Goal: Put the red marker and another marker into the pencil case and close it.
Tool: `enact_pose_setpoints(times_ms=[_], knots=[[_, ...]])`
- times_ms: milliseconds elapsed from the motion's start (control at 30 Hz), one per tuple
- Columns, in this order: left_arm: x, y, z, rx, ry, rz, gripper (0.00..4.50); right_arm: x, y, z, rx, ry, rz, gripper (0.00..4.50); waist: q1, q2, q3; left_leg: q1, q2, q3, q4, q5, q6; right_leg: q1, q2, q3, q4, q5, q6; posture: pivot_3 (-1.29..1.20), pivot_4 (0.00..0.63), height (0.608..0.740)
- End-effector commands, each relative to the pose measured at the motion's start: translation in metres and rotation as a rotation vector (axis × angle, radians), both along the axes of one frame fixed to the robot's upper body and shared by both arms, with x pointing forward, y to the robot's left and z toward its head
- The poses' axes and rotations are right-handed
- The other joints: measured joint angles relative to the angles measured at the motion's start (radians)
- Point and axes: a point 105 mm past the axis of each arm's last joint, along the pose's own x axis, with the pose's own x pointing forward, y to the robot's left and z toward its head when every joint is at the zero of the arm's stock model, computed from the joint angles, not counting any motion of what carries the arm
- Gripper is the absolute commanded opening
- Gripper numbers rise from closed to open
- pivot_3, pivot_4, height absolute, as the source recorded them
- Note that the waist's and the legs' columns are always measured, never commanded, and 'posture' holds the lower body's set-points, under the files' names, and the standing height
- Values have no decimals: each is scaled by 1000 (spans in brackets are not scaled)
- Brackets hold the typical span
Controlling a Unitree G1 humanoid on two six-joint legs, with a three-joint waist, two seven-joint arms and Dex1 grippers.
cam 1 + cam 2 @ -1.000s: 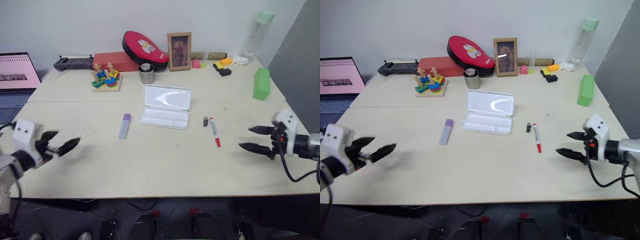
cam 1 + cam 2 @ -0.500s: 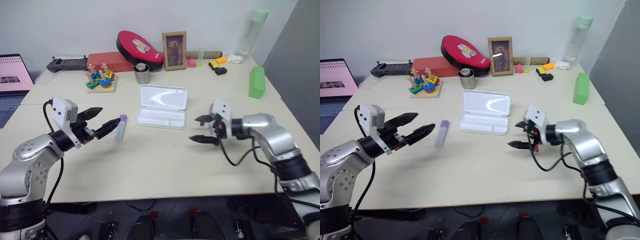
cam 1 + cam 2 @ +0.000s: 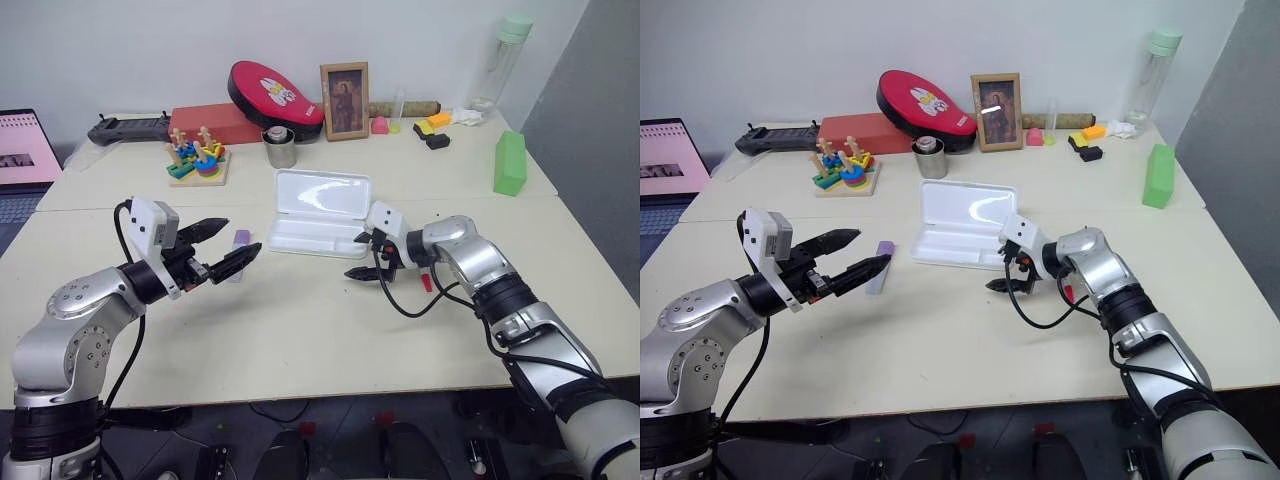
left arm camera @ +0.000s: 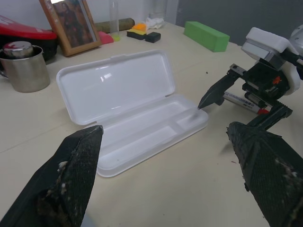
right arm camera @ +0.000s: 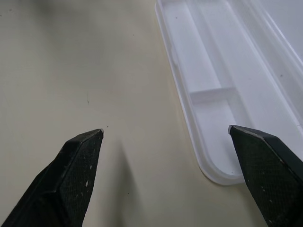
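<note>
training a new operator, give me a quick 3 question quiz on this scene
1. True or false: the pencil case lies open with both markers already inside.
2. Which gripper is nearer the purple marker? A) left gripper B) right gripper
3. Fill in: both grippers are ____ and hold nothing.

Key:
1. False. The case is open, but its tray is empty; the purple marker lies on the table by the left gripper, and the red marker lies on the table behind the right gripper.
2. A
3. open
</note>
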Motion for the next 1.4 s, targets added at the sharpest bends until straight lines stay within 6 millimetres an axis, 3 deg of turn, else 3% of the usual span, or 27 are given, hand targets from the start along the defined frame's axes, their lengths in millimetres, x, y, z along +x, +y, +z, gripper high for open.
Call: enact_pose_setpoints(times_ms=[33, 200, 300, 800, 867, 1133, 1400], knots=[[-1, -7, 12, 3, -44, -24, 4500, 7, 9, 0, -41, -28, 20, 4463, -1, 0, 0, 0, 1, 0, 0, 0, 0, 0, 2, 0, 0, 1, -1, 0, 150, 740], [-1, -10, 12, 4, -43, -36, 4500, 13, 16, -5, -68, -16, 18, 4463, -4, 1, 0, 2, 4, 1, 0, 0, 0, 0, 4, 1, 1, 2, -3, 0, 150, 740], [-1, -10, 12, 4, -43, -36, 4500, 17, 18, -5, -86, -16, 5, 4012, -4, 1, 0, 2, 4, 1, 0, 0, 0, 0, 4, 2, 1, 2, -3, 0, 150, 740], [-2, -14, 11, 2, -42, -33, 4500, 25, 12, 1, -103, -32, -10, 369, -4, 1, 0, 2, 4, 2, -1, 0, 0, 0, 4, 3, 1, 2, -3, 0, 150, 740], [-2, -14, 11, -1, -41, -35, 4500, 25, 11, 2, -105, -38, -3, 65, -4, 1, 0, 3, 4, 2, -1, 0, 0, 0, 4, 3, 1, 2, -3, 0, 150, 740], [-3, -13, 11, 3, -37, -32, 4500, 19, 14, 15, -93, -152, 106, 65, -5, 1, 1, 2, 4, 2, -1, 0, 0, -1, 4, 3, 1, 2, -3, 0, 150, 740], [-7, -13, 8, 10, -16, -43, 4500, -17, 3, -3, -130, -134, 260, 65, -4, 1, 1, 2, 4, 2, -1, 0, -1, -1, 4, 3, 0, 2, -3, 0, 150, 740]])
